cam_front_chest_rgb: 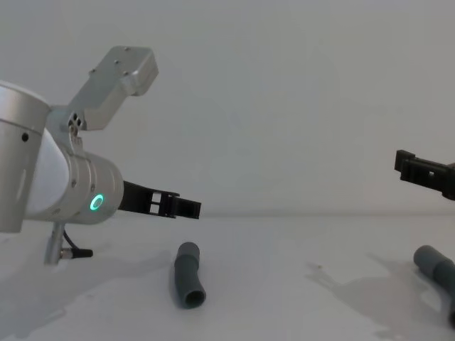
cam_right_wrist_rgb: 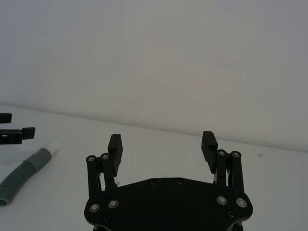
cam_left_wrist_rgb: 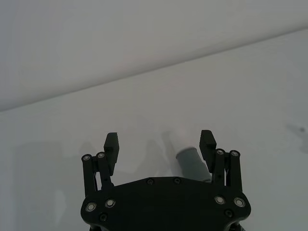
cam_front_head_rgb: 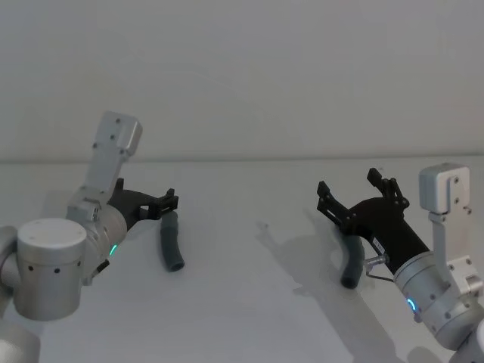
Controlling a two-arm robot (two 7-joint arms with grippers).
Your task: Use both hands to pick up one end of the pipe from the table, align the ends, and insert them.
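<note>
Two dark grey pipe pieces lie on the white table point(cam_front_head_rgb: 249, 302). The left piece point(cam_front_head_rgb: 171, 243) point(cam_front_chest_rgb: 186, 283) points its white tip point(cam_right_wrist_rgb: 54, 146) away from me and its hollow mouth point(cam_front_chest_rgb: 192, 299) toward me. My left gripper point(cam_front_head_rgb: 168, 203) point(cam_left_wrist_rgb: 159, 140) hovers open just above that piece's far end point(cam_left_wrist_rgb: 190, 159), which sits close to one finger. The right piece point(cam_front_head_rgb: 352, 266) point(cam_front_chest_rgb: 434, 266) lies partly hidden under my right arm. My right gripper point(cam_front_head_rgb: 359, 189) point(cam_right_wrist_rgb: 162, 143) is open in the air above it, holding nothing.
A plain white wall point(cam_front_head_rgb: 249, 76) rises at the table's far edge. The left gripper's fingertips point(cam_right_wrist_rgb: 14, 135) show at the edge of the right wrist view.
</note>
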